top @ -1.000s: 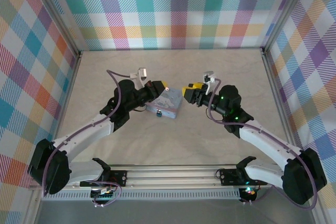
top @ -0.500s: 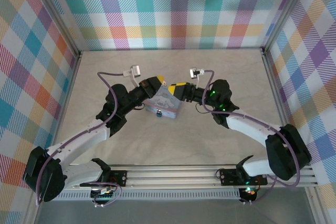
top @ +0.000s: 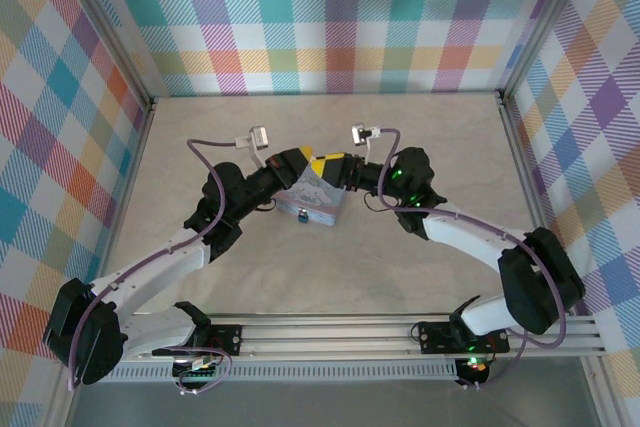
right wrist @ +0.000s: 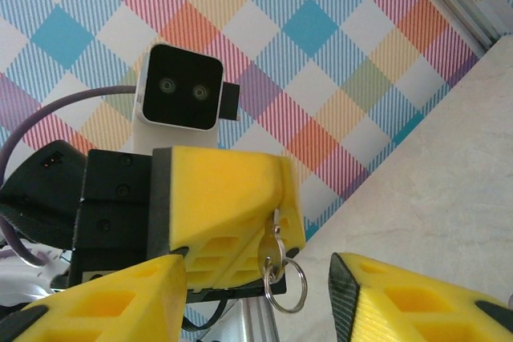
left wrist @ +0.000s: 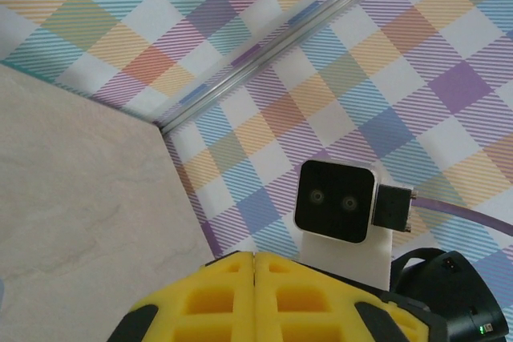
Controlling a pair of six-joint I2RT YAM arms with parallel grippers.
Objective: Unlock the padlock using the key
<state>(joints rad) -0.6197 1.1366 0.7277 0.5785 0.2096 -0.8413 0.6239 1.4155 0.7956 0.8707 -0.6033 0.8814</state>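
Left jaws tight on small silver ringed key (right wrist: 274,252)

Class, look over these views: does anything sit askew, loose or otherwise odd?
The key hangs from the shut left gripper ring end down, its ring dangling free. The blade seems buried in the grip, so it cannot yet enter the padlock.

We located the tin box (top: 318,197) near the centre of the table (top: 400,277), with the padlock (top: 301,216) against its near side. Above its far edge, the left gripper (top: 303,159) met the right gripper (top: 327,164) tip to tip, and the key (right wrist: 275,250) hung from the left one.
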